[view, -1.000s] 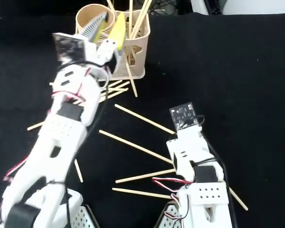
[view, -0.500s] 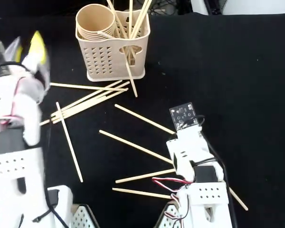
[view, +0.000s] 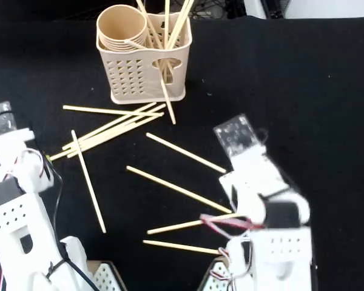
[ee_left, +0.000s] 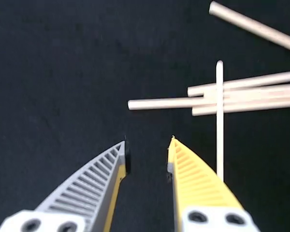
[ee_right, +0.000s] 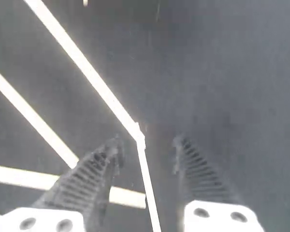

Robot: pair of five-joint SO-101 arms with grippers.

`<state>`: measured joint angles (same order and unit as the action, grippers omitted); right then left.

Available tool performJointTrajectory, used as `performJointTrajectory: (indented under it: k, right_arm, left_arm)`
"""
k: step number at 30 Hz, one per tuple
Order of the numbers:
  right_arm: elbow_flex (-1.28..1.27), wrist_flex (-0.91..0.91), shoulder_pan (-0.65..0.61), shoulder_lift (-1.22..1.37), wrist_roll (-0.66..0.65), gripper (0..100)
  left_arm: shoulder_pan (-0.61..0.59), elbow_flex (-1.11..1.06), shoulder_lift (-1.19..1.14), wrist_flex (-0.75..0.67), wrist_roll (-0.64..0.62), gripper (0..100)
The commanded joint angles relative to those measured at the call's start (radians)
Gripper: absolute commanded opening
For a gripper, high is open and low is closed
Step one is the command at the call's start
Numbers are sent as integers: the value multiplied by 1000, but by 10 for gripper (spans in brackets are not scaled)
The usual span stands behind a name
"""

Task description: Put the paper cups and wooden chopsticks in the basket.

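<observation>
Your left pincer (ee_left: 148, 145) is apart and empty, beside the chopstick pile (ee_left: 241, 99). Right pincer (ee_right: 146, 145) is apart too, over a chopstick (ee_right: 87, 72).

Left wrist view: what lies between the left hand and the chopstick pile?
Bare black table in the left wrist view, between the open left hand and the chopsticks.

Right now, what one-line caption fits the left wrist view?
Open left gripper hovers over the black tabletop beside a loose cluster of wooden chopsticks.
</observation>
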<state>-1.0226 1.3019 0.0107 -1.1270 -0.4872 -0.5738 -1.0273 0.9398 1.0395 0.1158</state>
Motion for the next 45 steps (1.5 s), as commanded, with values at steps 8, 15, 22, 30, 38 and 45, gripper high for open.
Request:
performJointTrajectory:
  k: [8,15,22,30,38,45]
  right_arm:
    - [168,9,328,549,-384,214]
    - [159,25,568,628,-743,204]
    - [-25,-186,637,704,-847,208]
    - [-170,-365,609,704,-876,204]
    - [-193,-516,615,708,-887,29]
    - [-159,-503,615,702,-884,12]
  left_arm:
    - [-10,-166,20,-173,12,160]
    - [62,-223,20,-219,12,160]
    - [180,-219,26,-169,8,160]
    - [185,-220,21,-170,9,160]
    - [183,-220,23,-170,9,160]
    - [183,-219,25,-170,9,160]
